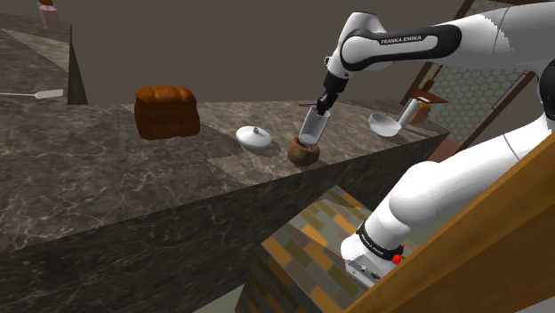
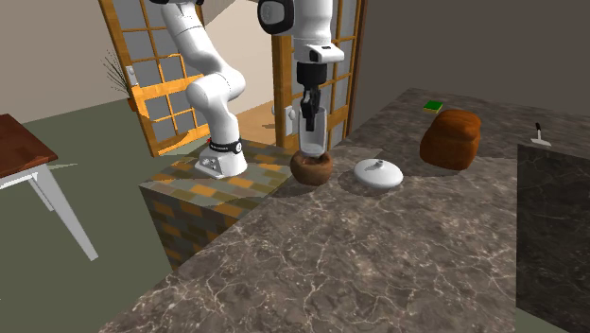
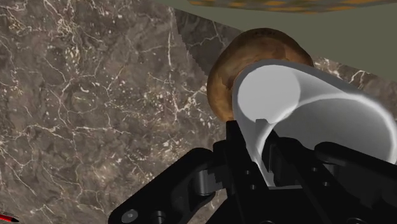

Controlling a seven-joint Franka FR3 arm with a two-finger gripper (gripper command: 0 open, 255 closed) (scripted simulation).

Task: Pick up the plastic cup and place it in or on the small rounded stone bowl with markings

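A clear grey plastic cup hangs upright, its base at the mouth of a small brown rounded bowl near the counter's edge. My gripper is shut on the cup's rim. In the second exterior view the cup stands on top of the bowl, held from above by the gripper. In the wrist view the fingers clasp the cup's wall, with the brown bowl just beyond it.
A brown bread loaf and a white lidded dish lie on the dark marble counter. A grey ladle-like bowl and a small cylinder sit behind the arm. A tiled stand borders the counter.
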